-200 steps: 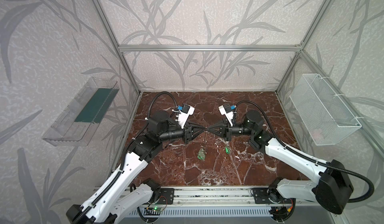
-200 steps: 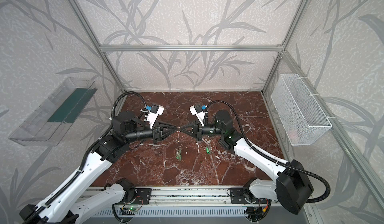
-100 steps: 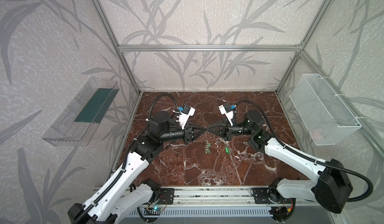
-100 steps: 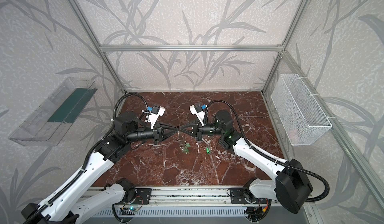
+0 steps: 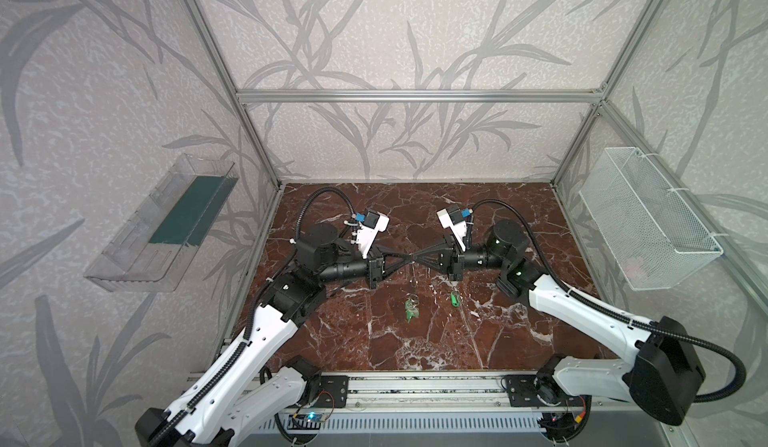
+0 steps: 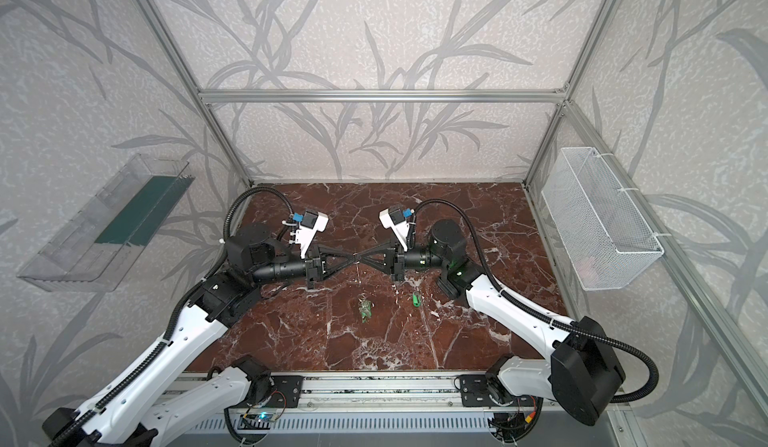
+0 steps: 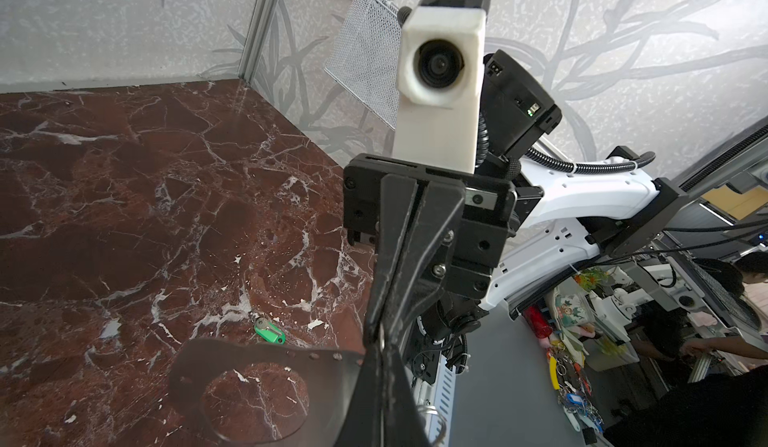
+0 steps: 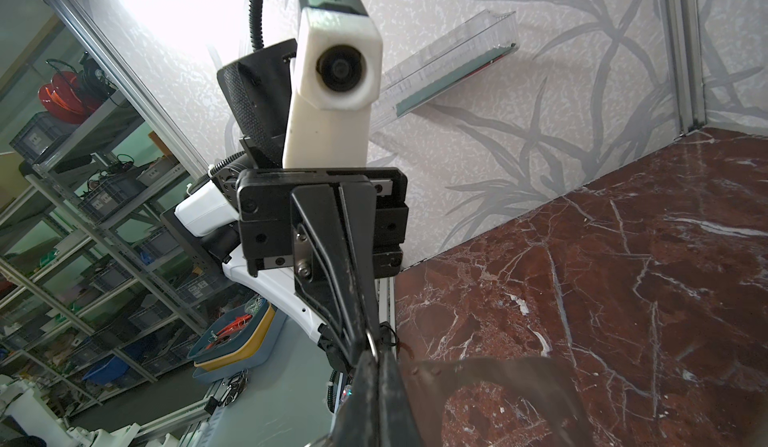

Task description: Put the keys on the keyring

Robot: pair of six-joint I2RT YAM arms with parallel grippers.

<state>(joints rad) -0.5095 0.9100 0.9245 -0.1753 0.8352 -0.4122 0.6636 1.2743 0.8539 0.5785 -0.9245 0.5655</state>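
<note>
keyring – clamped by right end effector | left end effector closed at its rim

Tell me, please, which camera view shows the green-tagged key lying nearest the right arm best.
The left wrist view: the key lies unobstructed on the marble, its silver head and green tag distinct. In both top views the key is only a tiny green speck. The right wrist view does not show it.

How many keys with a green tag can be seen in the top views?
2. One key shows near the middle of the marble table; the second key lies just right of it in a top view. Others may be hidden.
</note>
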